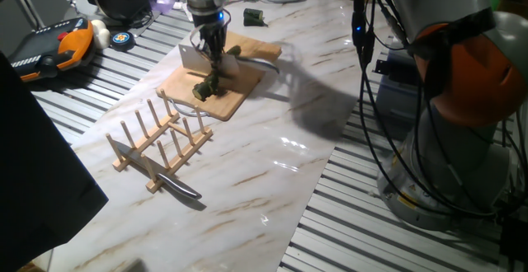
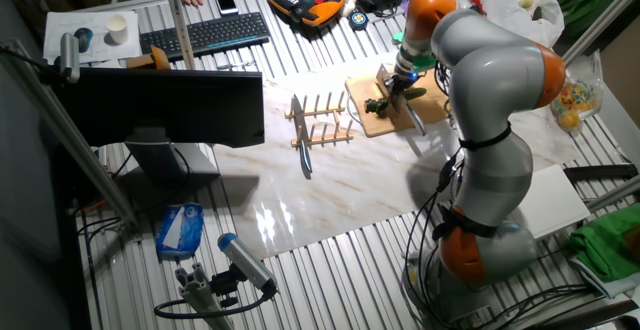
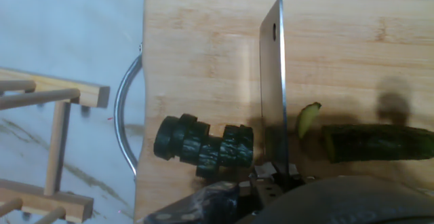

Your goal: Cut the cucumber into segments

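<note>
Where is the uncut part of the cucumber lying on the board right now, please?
In the hand view, the cucumber lies on the wooden board, right of the cleaver blade; the cut segments sit left of it.

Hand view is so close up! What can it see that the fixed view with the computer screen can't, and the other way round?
Only the hand view shows the cut segments lying apart from the uncut cucumber, with a thin sliver beside the cleaver blade.

Only the view with the computer screen shows the whole robot arm, the monitor, the keyboard and a second knife lying by the wooden rack.

Both show the wooden cutting board, green cucumber on it, and part of that rack.
</note>
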